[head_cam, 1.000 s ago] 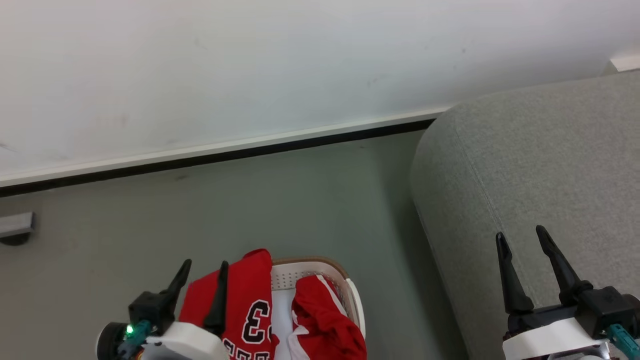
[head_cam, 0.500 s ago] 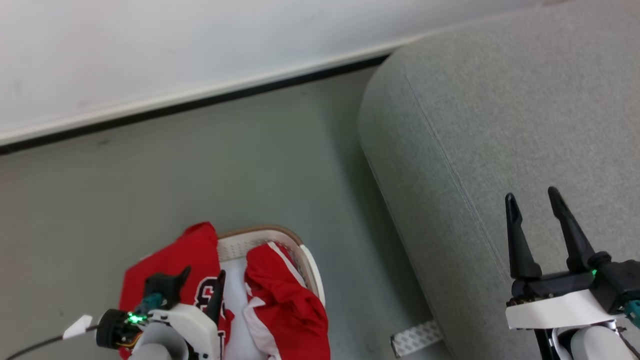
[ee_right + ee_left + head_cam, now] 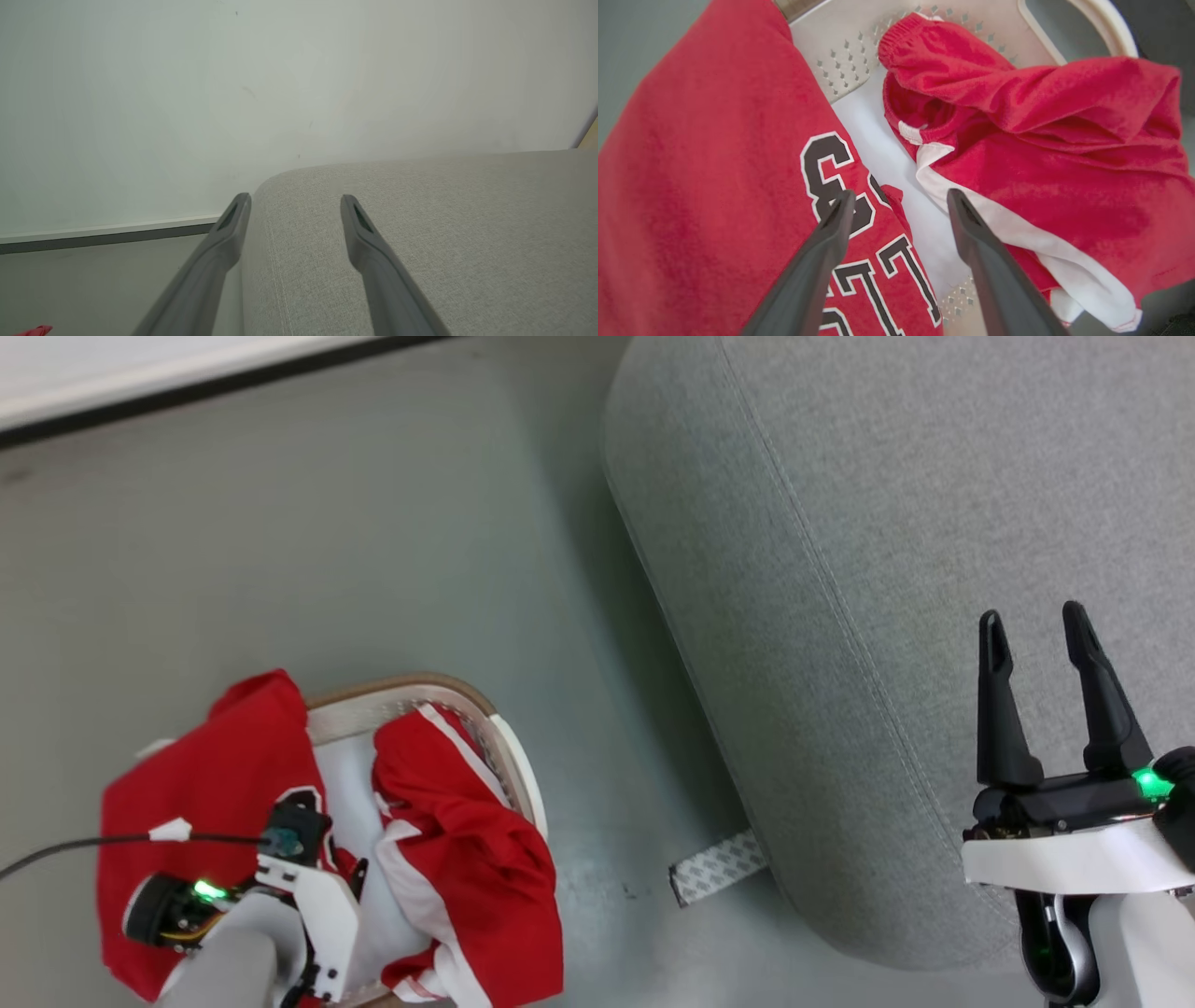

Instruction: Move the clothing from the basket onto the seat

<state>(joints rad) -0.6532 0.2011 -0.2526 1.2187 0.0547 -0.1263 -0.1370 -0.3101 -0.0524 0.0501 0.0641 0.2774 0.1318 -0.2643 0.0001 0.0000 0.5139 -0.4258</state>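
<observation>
Clothing (image 3: pixel 1064 154) lies in the basket (image 3: pixel 840 51) beneath the left hand (image 3: pixel 901 193), jaws apart.

The clothing (image 3: pixel 1017 140) is soft matt cloth, the basket (image 3: pixel 840 60) smooth perforated plastic, the seat (image 3: pixel 887 523) beside the basket coarse-woven matt fabric.

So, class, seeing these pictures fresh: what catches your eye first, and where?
Two bright red garments grab the eye at the head view's lower left: a jersey with black lettering draped over the left side of the basket, and a white-trimmed piece spilling over its right. Then the big grey sofa on the right, the open right pincer showing against it.
</observation>
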